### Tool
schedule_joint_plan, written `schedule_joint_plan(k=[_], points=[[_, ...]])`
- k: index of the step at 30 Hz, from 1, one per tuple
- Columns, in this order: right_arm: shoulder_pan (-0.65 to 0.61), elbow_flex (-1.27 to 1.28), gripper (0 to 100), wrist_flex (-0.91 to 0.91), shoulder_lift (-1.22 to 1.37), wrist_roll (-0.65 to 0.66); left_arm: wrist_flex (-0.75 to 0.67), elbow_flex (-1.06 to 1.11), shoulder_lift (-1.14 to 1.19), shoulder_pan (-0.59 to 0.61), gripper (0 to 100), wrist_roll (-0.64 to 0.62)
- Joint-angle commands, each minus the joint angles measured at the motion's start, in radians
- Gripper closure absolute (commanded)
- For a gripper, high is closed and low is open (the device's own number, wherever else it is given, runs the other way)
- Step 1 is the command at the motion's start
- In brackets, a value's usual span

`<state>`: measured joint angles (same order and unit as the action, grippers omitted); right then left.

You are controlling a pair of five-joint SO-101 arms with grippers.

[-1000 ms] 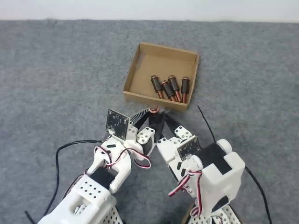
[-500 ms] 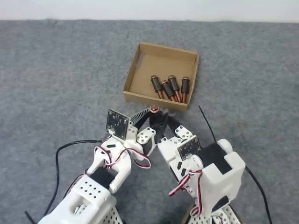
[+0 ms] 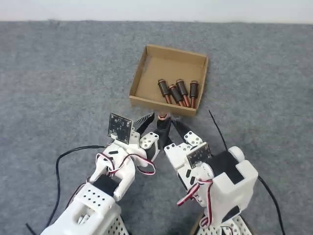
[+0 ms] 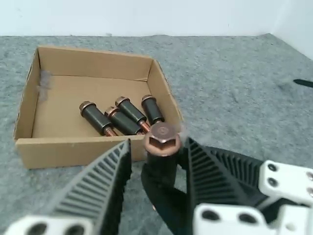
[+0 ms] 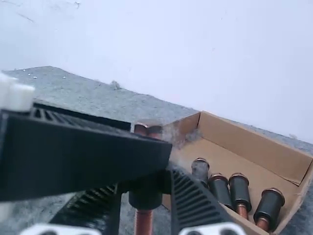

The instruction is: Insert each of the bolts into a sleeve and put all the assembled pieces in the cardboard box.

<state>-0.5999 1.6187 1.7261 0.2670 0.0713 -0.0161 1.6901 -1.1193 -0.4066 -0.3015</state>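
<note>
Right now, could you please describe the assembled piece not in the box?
Find the cardboard box on the grey carpet; look just outside its near wall. The piece stands upright in the right gripper, copper hex head up, unlike the four pieces lying inside.
</note>
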Motion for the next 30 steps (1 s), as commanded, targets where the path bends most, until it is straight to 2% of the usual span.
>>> schedule_joint_plan(k=[1, 6, 22, 25, 30], points=[[0.022, 0.023, 99.2, 0.03, -0.05, -0.008, -0.006, -0.031, -0.02, -0.028, 83, 0.0], [0.022, 0.018, 99.2, 0.027, -0.045, -0.008, -0.005, -0.07, -0.021, -0.068, 84, 0.0], [0.024, 0.018, 99.2, 0.027, -0.044, -0.008, 0.006, -0.163, -0.021, -0.051, 84, 0.006], [0.024, 0.018, 99.2, 0.025, -0.044, -0.008, 0.08, -0.214, -0.023, -0.006, 84, 0.006], [0.024, 0.018, 99.2, 0.025, -0.044, -0.008, 0.324, -0.358, -0.023, 0.083, 84, 0.003]])
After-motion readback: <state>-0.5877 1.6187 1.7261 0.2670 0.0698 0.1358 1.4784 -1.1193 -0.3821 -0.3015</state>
